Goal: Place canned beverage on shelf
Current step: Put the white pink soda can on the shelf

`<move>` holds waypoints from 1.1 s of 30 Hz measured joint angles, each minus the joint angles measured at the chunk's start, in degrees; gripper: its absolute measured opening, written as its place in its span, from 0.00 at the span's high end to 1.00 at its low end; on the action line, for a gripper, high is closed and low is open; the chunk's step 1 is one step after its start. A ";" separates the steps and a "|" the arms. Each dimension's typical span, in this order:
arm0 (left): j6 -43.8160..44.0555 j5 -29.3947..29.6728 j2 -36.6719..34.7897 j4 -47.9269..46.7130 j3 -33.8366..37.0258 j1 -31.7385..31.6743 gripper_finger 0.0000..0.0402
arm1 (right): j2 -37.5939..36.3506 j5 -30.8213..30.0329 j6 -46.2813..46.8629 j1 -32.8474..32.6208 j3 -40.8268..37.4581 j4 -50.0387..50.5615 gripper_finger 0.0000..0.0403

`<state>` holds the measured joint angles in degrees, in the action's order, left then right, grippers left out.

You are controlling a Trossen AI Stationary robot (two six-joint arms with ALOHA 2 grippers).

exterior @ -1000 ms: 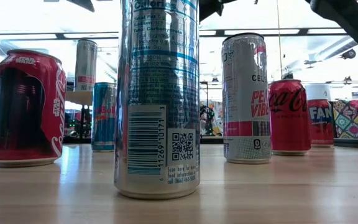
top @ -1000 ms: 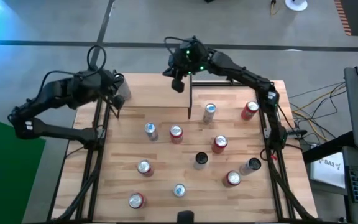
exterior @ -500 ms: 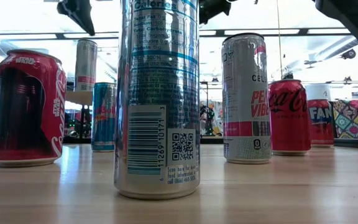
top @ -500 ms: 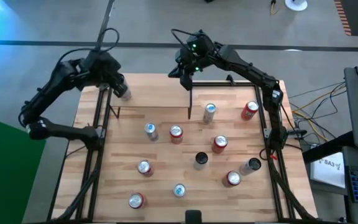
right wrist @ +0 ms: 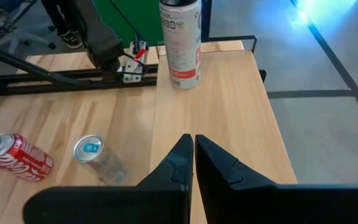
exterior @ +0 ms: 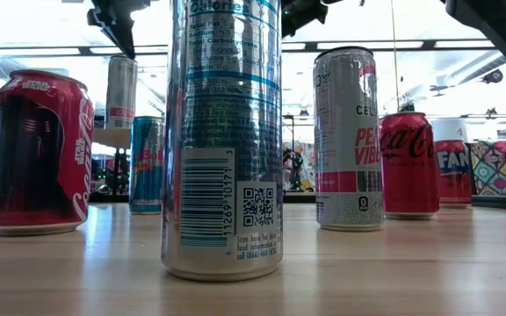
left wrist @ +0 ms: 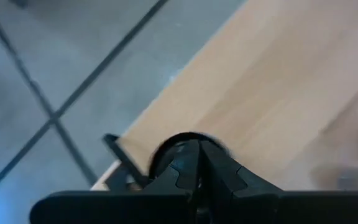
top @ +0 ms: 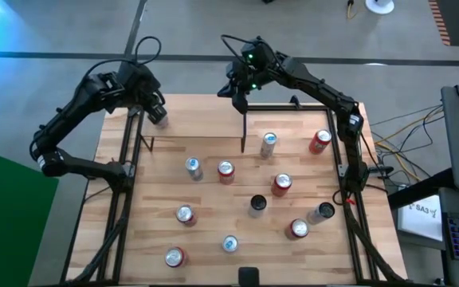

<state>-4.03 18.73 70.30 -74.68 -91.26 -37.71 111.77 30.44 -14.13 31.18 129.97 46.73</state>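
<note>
Left gripper point(top: 153, 106) is clenched and holds nothing; it hangs over the far left end of the shelf point(top: 202, 123), just beside a silver can point(top: 160, 119) that stands upright on the board there. In its own wrist view the two fingers point(left wrist: 194, 163) are pressed together in front of the can's dark round top. I judge that the can is already placed: it stands free, close to the end of the shelf, so the rest of the board is open for more cans. Right gripper point(top: 238, 101) is also clenched and empty, raised over the other end of the shelf, and it looks along the board toward that can. Other cans point(top: 225, 171) stand scattered on the table point(top: 213, 199), well apart but for two that nearly touch, which probably gives fingers room around most of them.
</note>
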 joint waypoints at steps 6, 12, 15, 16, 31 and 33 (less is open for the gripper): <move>-1.32 -1.08 0.00 -0.24 0.00 0.02 1.00 | 0.00 0.00 0.00 0.00 0.00 -0.03 0.98; -3.85 -3.77 0.23 -1.63 0.00 0.02 1.00 | 0.00 0.00 0.00 0.00 0.00 -0.03 0.98; -4.54 -3.79 0.26 -2.07 0.00 0.02 1.00 | 0.02 0.00 0.00 0.00 0.00 -0.03 0.98; -4.79 -3.79 0.26 -2.15 0.00 0.02 1.00 | 0.02 0.00 0.00 0.00 0.00 -0.05 0.98; -10.56 -7.64 -0.66 -2.95 0.00 0.00 1.00 | 0.04 0.02 0.75 -0.15 -0.57 -2.44 0.98; -10.73 -7.54 -0.80 -3.00 0.02 0.00 1.00 | 0.06 0.02 1.06 -0.15 -1.01 -3.02 0.98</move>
<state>-14.76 11.19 69.50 -77.67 -91.24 -37.71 111.82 30.46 -13.07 31.03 128.96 43.71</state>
